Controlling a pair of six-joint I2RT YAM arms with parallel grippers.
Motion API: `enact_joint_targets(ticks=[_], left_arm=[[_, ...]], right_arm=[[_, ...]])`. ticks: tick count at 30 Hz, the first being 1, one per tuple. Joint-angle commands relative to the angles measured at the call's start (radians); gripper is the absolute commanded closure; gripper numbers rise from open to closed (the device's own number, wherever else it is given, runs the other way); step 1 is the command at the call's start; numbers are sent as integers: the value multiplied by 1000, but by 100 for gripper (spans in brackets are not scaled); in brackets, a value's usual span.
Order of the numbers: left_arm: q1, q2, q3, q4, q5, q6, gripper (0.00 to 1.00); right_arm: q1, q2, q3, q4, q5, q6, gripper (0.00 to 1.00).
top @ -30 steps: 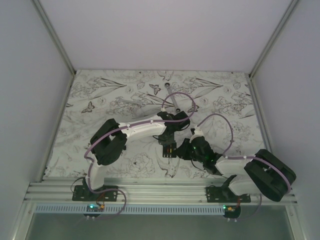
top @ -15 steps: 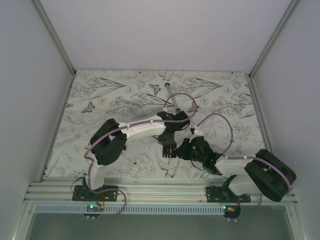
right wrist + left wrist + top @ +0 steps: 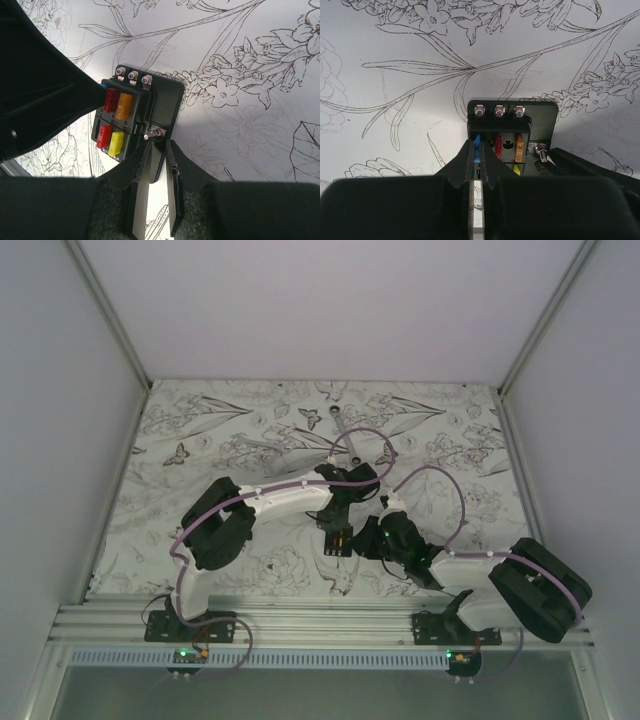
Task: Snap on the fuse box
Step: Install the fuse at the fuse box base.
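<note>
The fuse box (image 3: 338,541) is a small black box lying on the flowered tabletop between my two grippers. Its top is open, showing red, orange and yellow fuses (image 3: 116,102) and three screws; no cover is in view. In the left wrist view, my left gripper (image 3: 479,150) is shut on a blue fuse (image 3: 477,143) standing in the left slot of the fuse box (image 3: 540,114). My right gripper (image 3: 159,152) is shut on the base plate edge of the fuse box (image 3: 167,107), just below a small metal stud (image 3: 152,134).
The flowered sheet (image 3: 220,430) covers the whole table. A grey slim tool (image 3: 345,435) lies behind the arms at mid back. White walls stand at the left, right and back. Purple cables loop over both arms.
My right gripper has stayed in place at the fuse box. My left gripper stays at the box, with only a slight shift.
</note>
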State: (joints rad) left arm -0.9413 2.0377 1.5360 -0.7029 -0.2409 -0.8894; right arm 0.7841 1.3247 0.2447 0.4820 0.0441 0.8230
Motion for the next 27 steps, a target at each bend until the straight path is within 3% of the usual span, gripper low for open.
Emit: enact_joint_targets(ticks=[1, 9, 27], left_arm=[[-11, 57, -49, -41, 66, -21, 94], [-11, -32, -36, -42, 38, -11, 76], [29, -76, -25, -39, 74, 15, 76]], right_arm=[[11, -6, 16, -27, 35, -18, 76], [11, -6, 19, -37, 45, -19, 76], [12, 2, 28, -51, 45, -27, 76]])
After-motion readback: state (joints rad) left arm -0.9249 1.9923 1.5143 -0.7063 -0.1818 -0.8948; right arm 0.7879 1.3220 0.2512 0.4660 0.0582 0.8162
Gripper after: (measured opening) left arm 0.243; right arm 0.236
